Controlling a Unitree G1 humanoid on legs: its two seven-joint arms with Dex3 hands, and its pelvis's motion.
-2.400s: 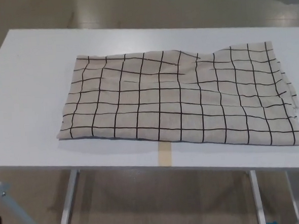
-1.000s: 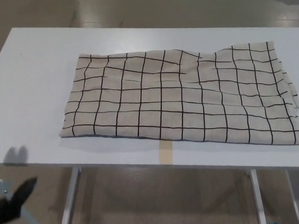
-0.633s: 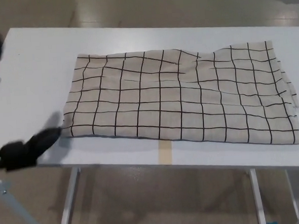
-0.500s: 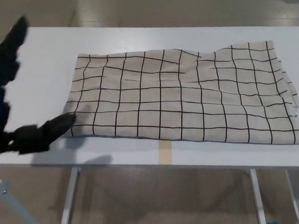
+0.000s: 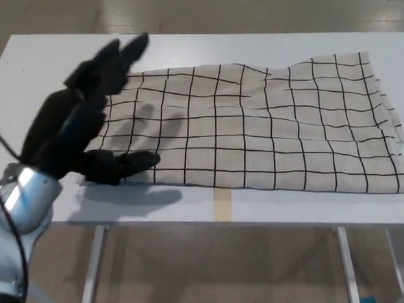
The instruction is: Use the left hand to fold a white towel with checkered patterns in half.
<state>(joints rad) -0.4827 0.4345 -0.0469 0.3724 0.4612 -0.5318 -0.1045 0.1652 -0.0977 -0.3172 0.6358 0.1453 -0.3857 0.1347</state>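
Nearest to the camera, the left arm [image 5: 18, 224] comes in from the lower left, silver at the wrist. Its black left robot hand [image 5: 84, 131] is above the left end of the towel [image 5: 255, 127], open, with the two fingers [image 5: 117, 57] pointing away and the thumb [image 5: 124, 164] stretched to the right; it holds nothing. It does not touch the cloth. The towel is beige-white with a black grid and lies flat, a little wrinkled, across the white table [image 5: 295, 214]. Its right end is almost at the picture's right edge. A strip of tan tape [image 5: 223, 205] is on the front edge of the table. Below are the metal legs [image 5: 93, 275]. Beyond the table is a glossy grey-beige floor [image 5: 234, 5].
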